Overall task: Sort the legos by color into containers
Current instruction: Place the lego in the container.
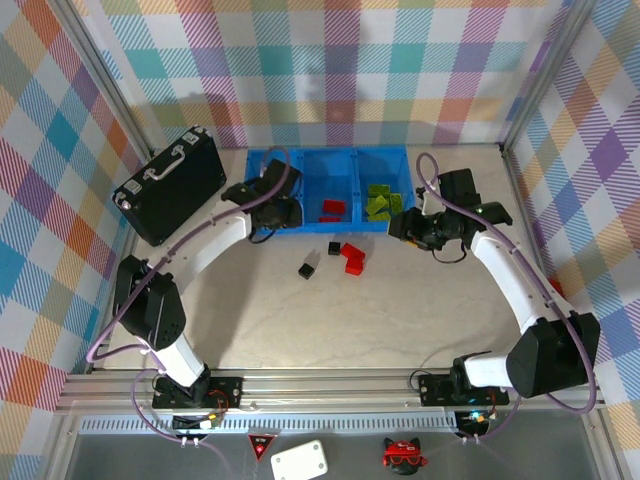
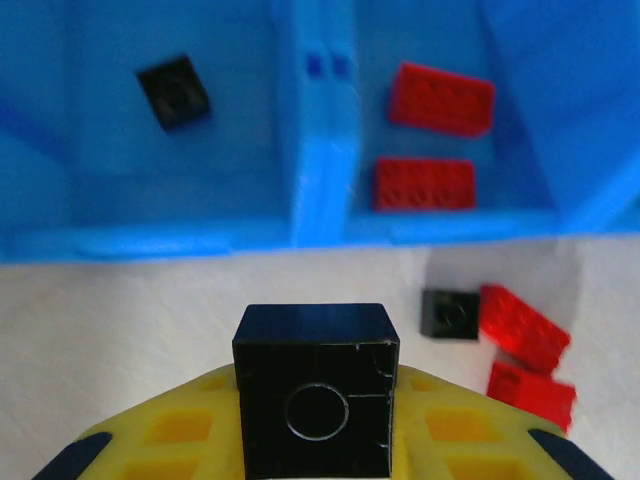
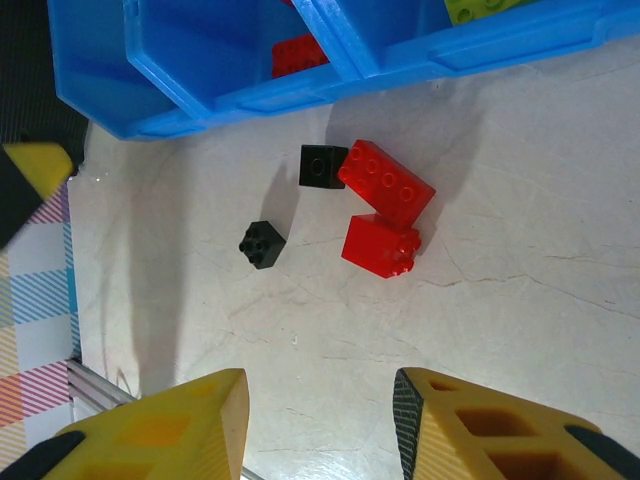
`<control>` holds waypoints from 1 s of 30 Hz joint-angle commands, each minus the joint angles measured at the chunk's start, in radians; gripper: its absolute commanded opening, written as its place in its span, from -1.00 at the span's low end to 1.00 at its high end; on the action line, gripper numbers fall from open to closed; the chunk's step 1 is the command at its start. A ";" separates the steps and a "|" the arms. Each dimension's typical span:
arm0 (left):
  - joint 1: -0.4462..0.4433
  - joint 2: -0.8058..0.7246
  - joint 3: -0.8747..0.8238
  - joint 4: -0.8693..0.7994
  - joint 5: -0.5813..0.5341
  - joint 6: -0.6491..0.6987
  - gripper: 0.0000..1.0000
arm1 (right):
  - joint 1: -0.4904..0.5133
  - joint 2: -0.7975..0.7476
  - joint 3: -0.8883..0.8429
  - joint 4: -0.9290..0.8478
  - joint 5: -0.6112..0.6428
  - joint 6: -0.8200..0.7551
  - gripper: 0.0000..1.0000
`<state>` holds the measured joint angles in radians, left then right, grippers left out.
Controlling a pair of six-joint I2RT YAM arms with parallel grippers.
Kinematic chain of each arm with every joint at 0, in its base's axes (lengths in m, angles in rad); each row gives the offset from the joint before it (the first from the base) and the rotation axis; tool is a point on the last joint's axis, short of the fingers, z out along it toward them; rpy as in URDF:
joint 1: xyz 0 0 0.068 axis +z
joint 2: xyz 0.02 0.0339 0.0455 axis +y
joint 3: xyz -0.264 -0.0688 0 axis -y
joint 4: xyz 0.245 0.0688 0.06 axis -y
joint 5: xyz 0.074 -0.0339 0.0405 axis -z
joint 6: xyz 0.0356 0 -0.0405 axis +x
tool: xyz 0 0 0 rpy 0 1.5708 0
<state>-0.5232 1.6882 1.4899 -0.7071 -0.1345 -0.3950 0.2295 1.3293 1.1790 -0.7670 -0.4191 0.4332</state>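
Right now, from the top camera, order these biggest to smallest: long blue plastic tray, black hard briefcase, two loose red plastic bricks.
1. long blue plastic tray
2. black hard briefcase
3. two loose red bricks, too alike to separate

Red legos (image 1: 352, 258) and black legos (image 1: 308, 268) lie on the table (image 1: 300, 330) just before the blue tray (image 1: 330, 152).
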 commanded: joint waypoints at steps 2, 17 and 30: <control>0.101 0.104 0.104 -0.045 0.066 0.064 -0.40 | 0.005 0.014 0.006 0.026 -0.047 0.011 -0.11; 0.214 0.541 0.489 -0.040 0.039 0.112 -0.40 | 0.007 0.014 -0.004 0.007 -0.034 -0.005 -0.11; 0.230 0.655 0.569 0.014 -0.026 0.153 -0.17 | 0.007 -0.002 -0.019 -0.008 -0.012 0.005 -0.11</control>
<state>-0.3038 2.3516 2.0338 -0.7067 -0.1509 -0.2543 0.2295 1.3449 1.1606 -0.7532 -0.4389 0.4374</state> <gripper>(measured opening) 0.408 0.445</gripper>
